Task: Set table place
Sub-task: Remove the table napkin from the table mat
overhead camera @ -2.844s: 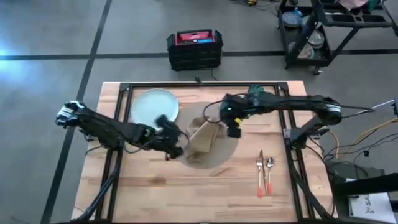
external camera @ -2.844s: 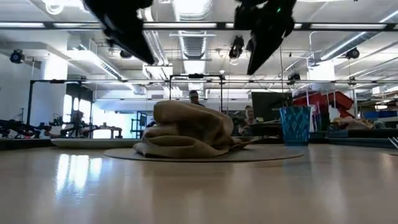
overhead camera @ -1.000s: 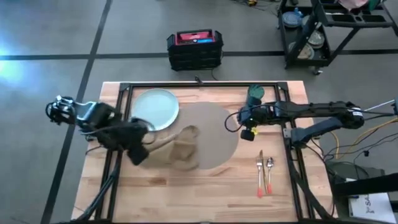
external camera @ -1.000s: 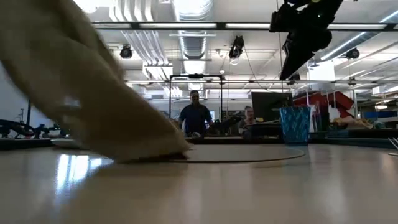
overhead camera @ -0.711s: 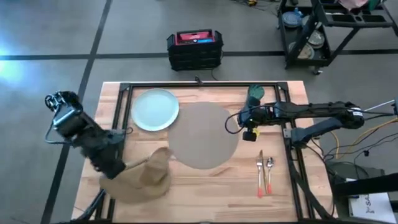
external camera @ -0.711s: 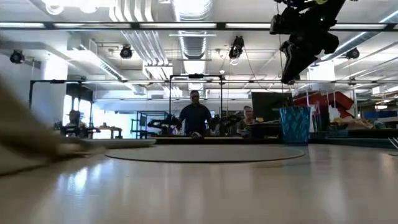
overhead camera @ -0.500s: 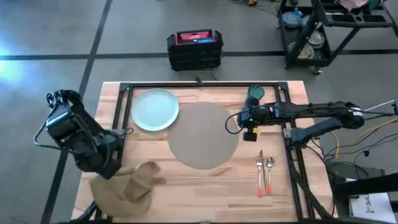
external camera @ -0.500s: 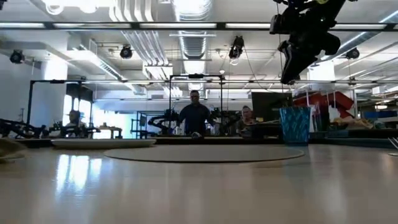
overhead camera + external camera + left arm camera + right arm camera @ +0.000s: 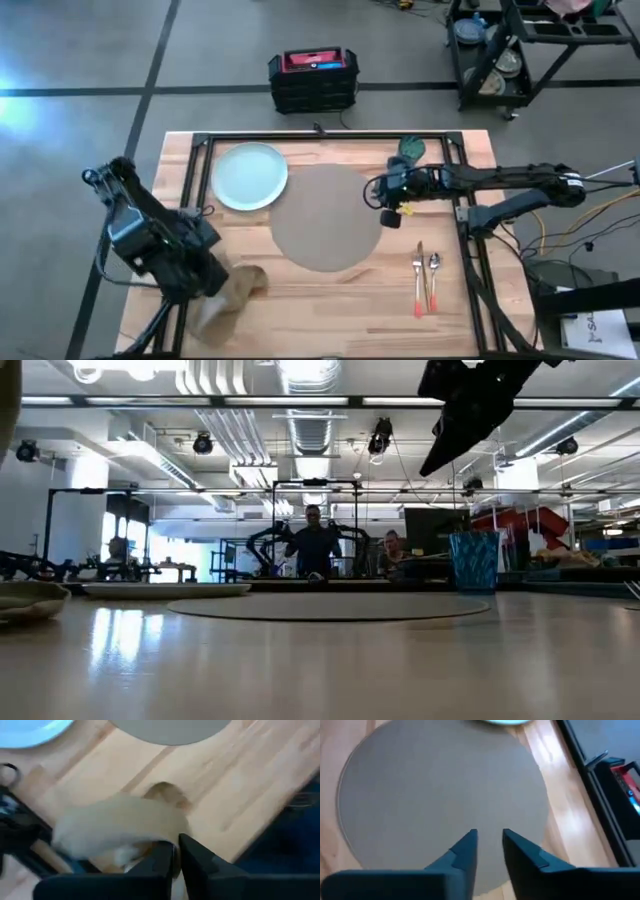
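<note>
Wooden table [image 9: 330,290] held a bare mat [image 9: 325,217] at centre. Left gripper [image 9: 176,857], fingers nearly together, pinched the napkin [image 9: 228,295] at the near-left corner. Right gripper [image 9: 489,851], slightly parted and empty, hovered over the mat's right edge.

The wooden counter [image 9: 330,295] carries a round mat [image 9: 325,220], plate [image 9: 250,176], napkin [image 9: 228,297], fork [image 9: 419,272], spoon [image 9: 434,275] and cup [image 9: 411,149].

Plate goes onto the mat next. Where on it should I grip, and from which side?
Take the plate by its thin rim, on the edge facing the mat. It lies flat on the table, so slide one finger under the lip, coming in low from the mat side. The right gripper hovers over the mat's right edge and looks nearest.
</note>
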Available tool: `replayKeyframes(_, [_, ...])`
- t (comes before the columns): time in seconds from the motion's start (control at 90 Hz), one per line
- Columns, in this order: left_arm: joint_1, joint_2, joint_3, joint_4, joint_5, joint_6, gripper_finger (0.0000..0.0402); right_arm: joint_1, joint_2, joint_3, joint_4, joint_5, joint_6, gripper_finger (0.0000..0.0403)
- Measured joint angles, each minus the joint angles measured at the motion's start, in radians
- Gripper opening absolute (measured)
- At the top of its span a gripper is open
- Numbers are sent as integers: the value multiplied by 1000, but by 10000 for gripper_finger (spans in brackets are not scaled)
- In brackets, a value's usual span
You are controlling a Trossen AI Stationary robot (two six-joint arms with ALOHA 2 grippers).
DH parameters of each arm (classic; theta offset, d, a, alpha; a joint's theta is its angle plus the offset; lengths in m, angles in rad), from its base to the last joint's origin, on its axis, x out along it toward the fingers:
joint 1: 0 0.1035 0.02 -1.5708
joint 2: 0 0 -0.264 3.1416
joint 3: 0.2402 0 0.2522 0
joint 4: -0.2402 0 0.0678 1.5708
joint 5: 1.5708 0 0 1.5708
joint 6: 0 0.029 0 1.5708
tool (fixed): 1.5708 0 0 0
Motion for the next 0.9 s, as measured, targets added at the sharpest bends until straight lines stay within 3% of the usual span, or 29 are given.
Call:
replayKeyframes(0.133, [24, 12, -159, 220, 35, 67, 85, 3, 5, 0, 14, -16, -50, 157])
replayKeyframes(0.289, [76, 2, -366, 513, 271, 130, 188, 7, 11, 4, 25, -53, -111, 189])
replayKeyframes(0.4, [116, 1, -475, 504, 507, 126, 256, 7, 11, 26, 26, -50, -105, 198])
replayKeyframes(0.467, [129, 0, -519, 486, 552, 105, 279, 6, 11, 38, 29, -17, -89, 199])
replayKeyframes(0.578, [145, -16, -547, 504, 447, 103, 289, 2, 14, 43, 56, 41, -75, 193])
replayKeyframes(0.689, [173, -37, -521, 548, 248, 182, 280, -6, 34, 43, 70, 54, -19, 183])
replayKeyframes(0.833, [210, -61, -464, 731, -115, 423, 260, -7, 85, 42, 67, 54, 10, 165])
replayKeyframes(0.9, [248, -57, -466, 891, -164, 584, 250, -7, 117, 42, 65, 54, 11, 155])
